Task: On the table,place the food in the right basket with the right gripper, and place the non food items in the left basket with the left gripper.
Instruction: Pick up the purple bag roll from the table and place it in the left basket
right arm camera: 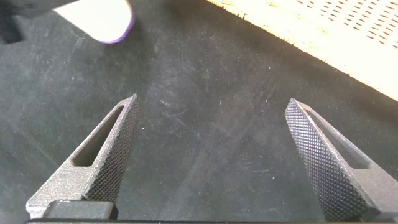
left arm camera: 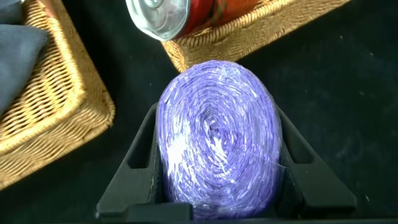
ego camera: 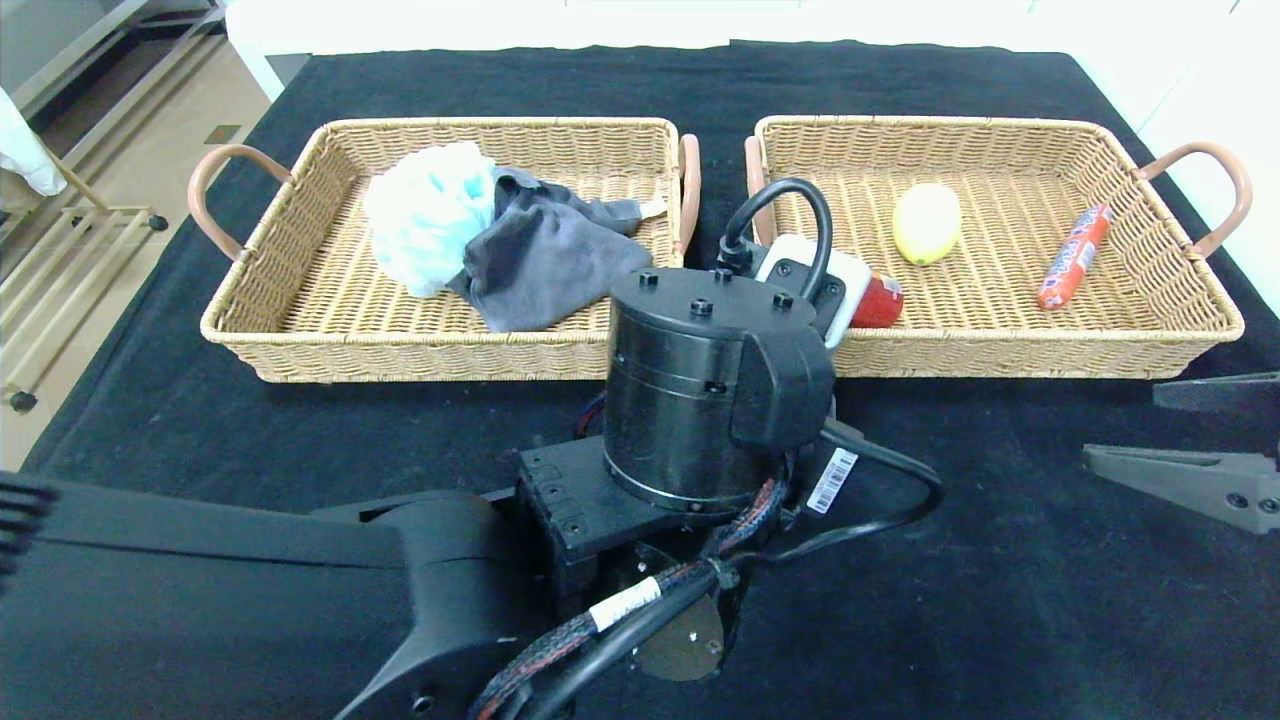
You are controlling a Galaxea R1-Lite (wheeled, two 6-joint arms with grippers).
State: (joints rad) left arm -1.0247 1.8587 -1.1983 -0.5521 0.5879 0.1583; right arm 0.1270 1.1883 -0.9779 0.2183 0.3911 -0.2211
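Note:
My left gripper (left arm camera: 217,127) is shut on a purple roll of shiny string (left arm camera: 217,162), held between both fingers over the black table in front of the gap between the two baskets. In the head view my left wrist (ego camera: 700,400) hides the gripper and the roll. The left basket (ego camera: 300,330) holds a light blue bath puff (ego camera: 425,215) and a grey cloth (ego camera: 550,255). The right basket (ego camera: 1100,345) holds a lemon (ego camera: 927,222), a red sausage stick (ego camera: 1073,256) and a red can (ego camera: 880,300). My right gripper (ego camera: 1190,440) is open and empty, low over the table (right arm camera: 211,155).
The can's silver end (left arm camera: 158,15) shows in the left wrist view at the right basket's near corner (left arm camera: 205,46), with the left basket's corner (left arm camera: 56,112) beside it. The right basket's front wall (right arm camera: 323,43) lies ahead of my right gripper.

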